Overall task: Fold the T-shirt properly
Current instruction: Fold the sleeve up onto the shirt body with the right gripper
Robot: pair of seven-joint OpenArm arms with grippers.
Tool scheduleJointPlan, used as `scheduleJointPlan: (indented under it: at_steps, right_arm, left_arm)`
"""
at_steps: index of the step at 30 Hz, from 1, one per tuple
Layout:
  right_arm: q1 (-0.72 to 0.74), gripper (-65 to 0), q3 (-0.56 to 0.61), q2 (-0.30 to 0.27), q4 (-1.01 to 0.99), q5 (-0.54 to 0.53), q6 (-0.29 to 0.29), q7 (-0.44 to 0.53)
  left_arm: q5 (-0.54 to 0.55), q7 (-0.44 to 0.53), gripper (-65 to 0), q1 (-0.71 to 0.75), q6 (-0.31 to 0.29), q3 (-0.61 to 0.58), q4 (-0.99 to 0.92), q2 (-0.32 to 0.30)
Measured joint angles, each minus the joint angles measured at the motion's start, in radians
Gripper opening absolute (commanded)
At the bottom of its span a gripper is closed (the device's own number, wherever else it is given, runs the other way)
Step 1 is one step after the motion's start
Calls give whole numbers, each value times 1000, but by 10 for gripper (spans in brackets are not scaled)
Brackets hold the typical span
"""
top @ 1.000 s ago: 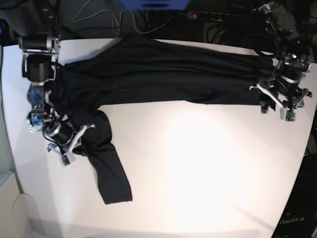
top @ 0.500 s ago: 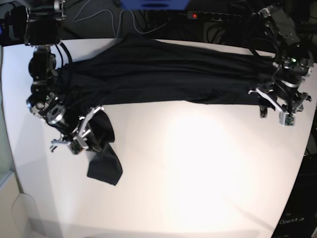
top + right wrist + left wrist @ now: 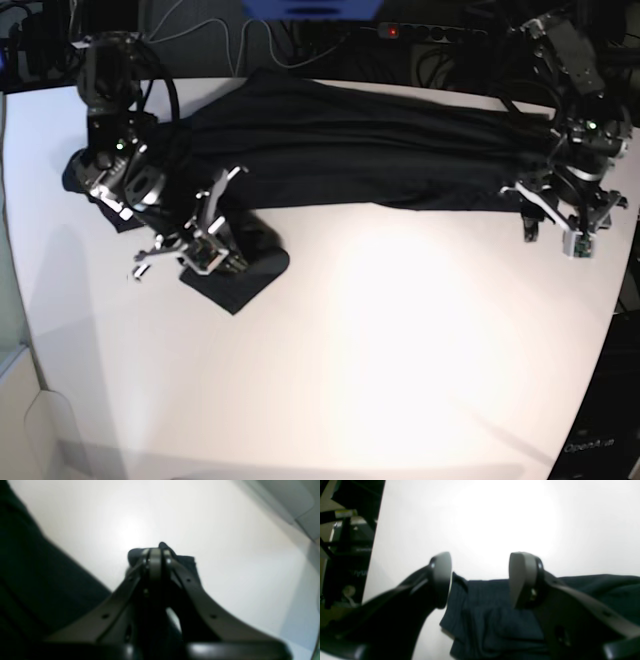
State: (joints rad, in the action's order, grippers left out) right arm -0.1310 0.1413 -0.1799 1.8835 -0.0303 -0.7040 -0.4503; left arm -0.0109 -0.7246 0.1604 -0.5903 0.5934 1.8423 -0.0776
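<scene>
Fabric sags limp from the right gripper (image 3: 215,262), clamped on a sleeve of the T-shirt (image 3: 360,150), which sprawls across the white table (image 3: 420,360). The left gripper (image 3: 480,577) hovers spread over the hem; soft, light cloth suits edge pinches.

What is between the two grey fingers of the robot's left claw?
In the left wrist view, the left gripper stands open, and between its fingers only the black, soft, wrinkled T-shirt and the bare white table show.

Right hand (image 3: 155,562) is clamped shut, its arm reaching inward; left hand (image 3: 480,580) hangs with jaws spread apart
</scene>
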Motion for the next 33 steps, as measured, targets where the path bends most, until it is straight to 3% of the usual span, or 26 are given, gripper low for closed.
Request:
scheduleJointPlan:
  at_steps: [12,33]
  right_arm:
    - [-100,-650,103,12,55,-3,0,2]
    - [-202,-650,280,3,56,3,1,5]
  left_arm:
    - [0,-2,-298,-14,-5,-91,-2,-2]
    - [-8,2,-298,-43,-3,-92,-78,-6]
